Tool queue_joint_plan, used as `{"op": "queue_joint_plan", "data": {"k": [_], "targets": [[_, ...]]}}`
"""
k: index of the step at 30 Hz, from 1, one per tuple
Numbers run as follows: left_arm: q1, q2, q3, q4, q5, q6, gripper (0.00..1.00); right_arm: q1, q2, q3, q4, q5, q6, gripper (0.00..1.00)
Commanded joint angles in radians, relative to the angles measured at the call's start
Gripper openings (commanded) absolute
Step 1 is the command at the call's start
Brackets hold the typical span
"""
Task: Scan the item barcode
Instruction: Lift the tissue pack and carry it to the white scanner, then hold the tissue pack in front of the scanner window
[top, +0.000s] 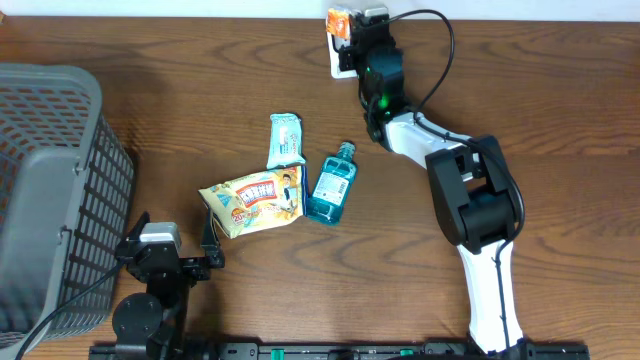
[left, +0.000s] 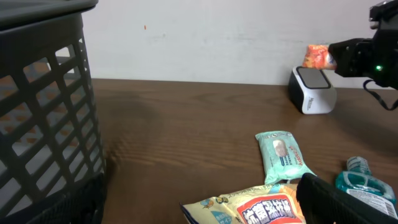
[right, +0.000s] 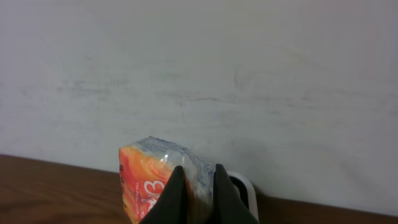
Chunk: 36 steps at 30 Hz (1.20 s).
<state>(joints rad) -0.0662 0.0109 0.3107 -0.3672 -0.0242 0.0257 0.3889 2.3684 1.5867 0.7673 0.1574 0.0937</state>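
An orange and clear packet (top: 340, 22) is pinched in my right gripper (top: 352, 25), held at the table's far edge right over the white barcode scanner (top: 345, 62). In the right wrist view the black fingers (right: 177, 193) squeeze the packet (right: 149, 180) near its clear end, and the scanner (right: 247, 190) shows just behind them. The left wrist view has the packet (left: 317, 57) above and behind the scanner (left: 314, 90). My left gripper (top: 175, 238) stands wide open near the front left, with nothing between its fingers.
A yellow snack bag (top: 255, 200), a pale green wipes pack (top: 285, 138) and a blue mouthwash bottle (top: 332, 183) lie mid-table. A grey slatted basket (top: 50, 190) fills the left side, close to my left gripper. A wall runs behind the scanner.
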Motion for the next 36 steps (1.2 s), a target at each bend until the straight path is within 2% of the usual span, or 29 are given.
{"op": "queue_joint_plan", "data": {"k": [1,7,11,17,20,22,26,30,33,36], "targets": [[0.004,-0.006,-0.002,0.001,0.014,-0.005,0.98,-0.012,0.040,0.061,-0.010,0.006,-0.013,0.01],[0.004,-0.006,-0.002,0.002,0.014,-0.005,0.98,-0.041,0.089,0.103,-0.048,-0.019,0.003,0.02],[0.004,-0.006,-0.002,0.002,0.014,-0.005,0.98,-0.047,0.089,0.103,-0.080,-0.085,0.010,0.01],[0.004,-0.006,-0.002,0.001,0.014,-0.005,0.98,-0.045,0.082,0.104,-0.050,-0.089,0.010,0.01],[0.004,-0.006,-0.002,0.001,0.014,-0.005,0.98,-0.051,0.051,0.104,-0.093,-0.089,0.010,0.01],[0.004,-0.006,-0.002,0.001,0.014,-0.005,0.98,-0.058,0.009,0.104,-0.177,-0.089,0.017,0.01],[0.004,-0.006,-0.002,0.002,0.014,-0.005,0.98,-0.080,-0.146,0.104,-0.471,-0.089,0.008,0.01],[0.004,-0.006,-0.002,0.002,0.014,-0.005,0.98,-0.105,-0.330,0.104,-0.809,-0.058,-0.116,0.01],[0.004,-0.006,-0.002,0.002,0.014,-0.005,0.98,-0.123,-0.457,0.104,-1.025,0.051,-0.222,0.01],[0.004,-0.006,-0.002,0.001,0.014,-0.005,0.98,-0.148,-0.542,0.104,-1.199,0.259,-0.272,0.01]]}}
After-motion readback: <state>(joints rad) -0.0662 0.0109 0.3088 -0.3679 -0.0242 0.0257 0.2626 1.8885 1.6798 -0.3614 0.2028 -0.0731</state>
